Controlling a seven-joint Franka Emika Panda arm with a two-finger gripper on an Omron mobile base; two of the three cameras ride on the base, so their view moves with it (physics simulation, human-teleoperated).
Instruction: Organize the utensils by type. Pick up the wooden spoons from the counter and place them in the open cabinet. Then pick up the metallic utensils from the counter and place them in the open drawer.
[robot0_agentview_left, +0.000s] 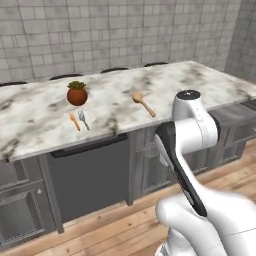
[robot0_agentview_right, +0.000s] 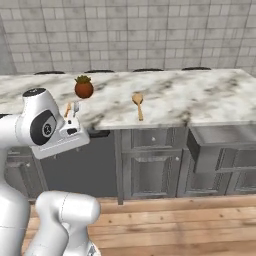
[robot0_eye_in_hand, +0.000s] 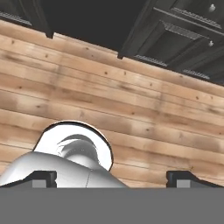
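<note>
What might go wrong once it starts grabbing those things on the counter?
The orange fork and grey fork lie almost touching, so picking one may knock the other. Both sit just in front of the potted plant, which a reaching arm might bump. The wooden spoon lies flat on the counter, perhaps hard to grip.

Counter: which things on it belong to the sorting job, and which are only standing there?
For the job:
- wooden spoon
- orange fork
- grey fork
- counter, where they lie

Just standing there:
- potted plant
</note>
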